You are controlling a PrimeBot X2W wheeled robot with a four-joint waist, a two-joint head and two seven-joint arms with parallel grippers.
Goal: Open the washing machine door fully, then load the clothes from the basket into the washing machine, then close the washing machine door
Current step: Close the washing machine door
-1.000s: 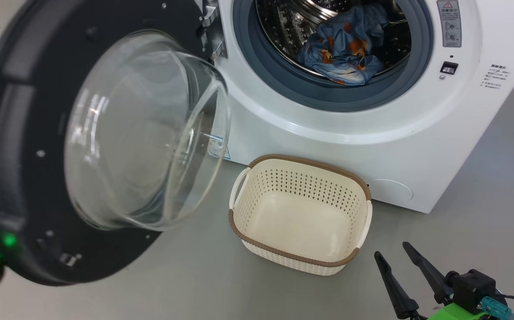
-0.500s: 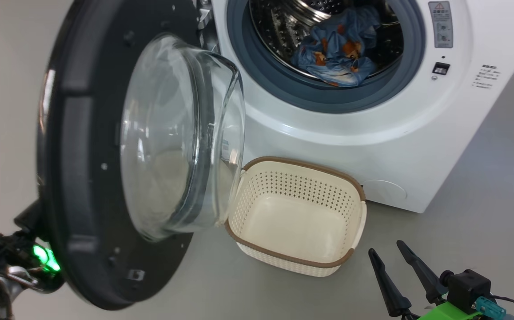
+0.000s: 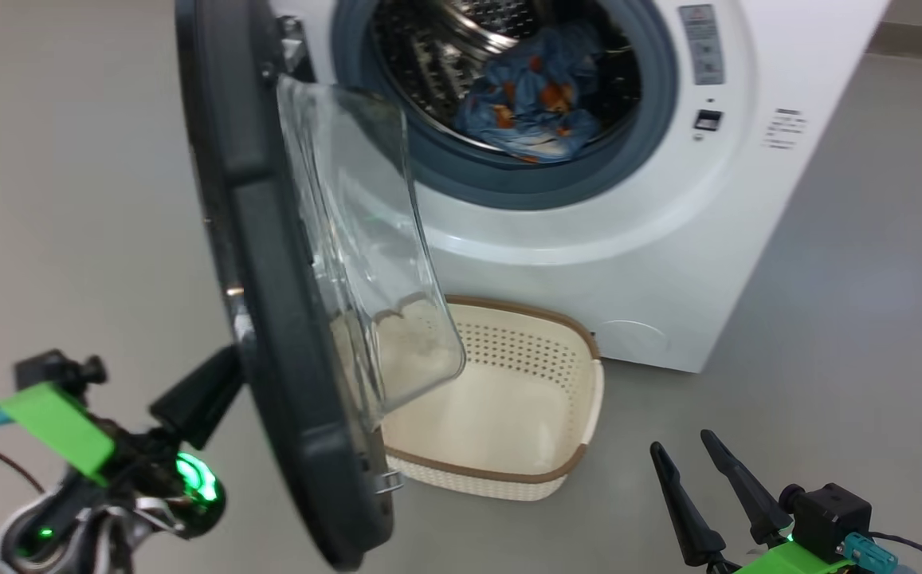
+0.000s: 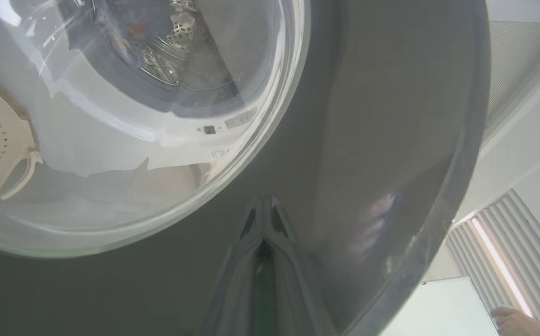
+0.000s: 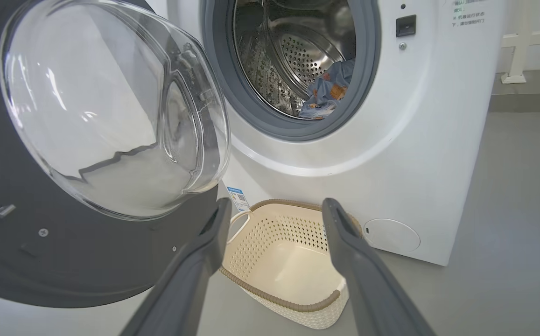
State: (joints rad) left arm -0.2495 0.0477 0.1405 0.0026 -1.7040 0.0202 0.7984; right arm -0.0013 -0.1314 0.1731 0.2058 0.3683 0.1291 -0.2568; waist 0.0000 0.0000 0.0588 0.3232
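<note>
- The washing machine door [image 3: 269,303] stood swung out from its hinge [image 3: 292,48], nearly edge-on in the head view, with its black rim running from the top of that view to the bottom.
- The left gripper [image 4: 263,205] had its fingertips drawn together and holding nothing. They rested against the door's glossy outer face near the rim.
- Its glass bowl [image 3: 365,255] bulged toward the washing machine [image 3: 668,239] and covered the basket's left end in the head view. Whether it hung over the basket could not be told.
- Bare grey floor [image 3: 843,359] lay open to the right of the machine and in front of the basket, and also left of the door.
- The right gripper [image 3: 681,444] hovered well above that floor, near the basket's right front corner, with its fingers spread wide around nothing.
- The basket [image 3: 492,476] sat on the floor just in front of the machine, showing its bare cream bottom.
- The clothes [image 3: 528,112] lay bundled in the steel drum [image 3: 429,56], at its lower front, just behind the grey gasket [image 3: 508,179].
</note>
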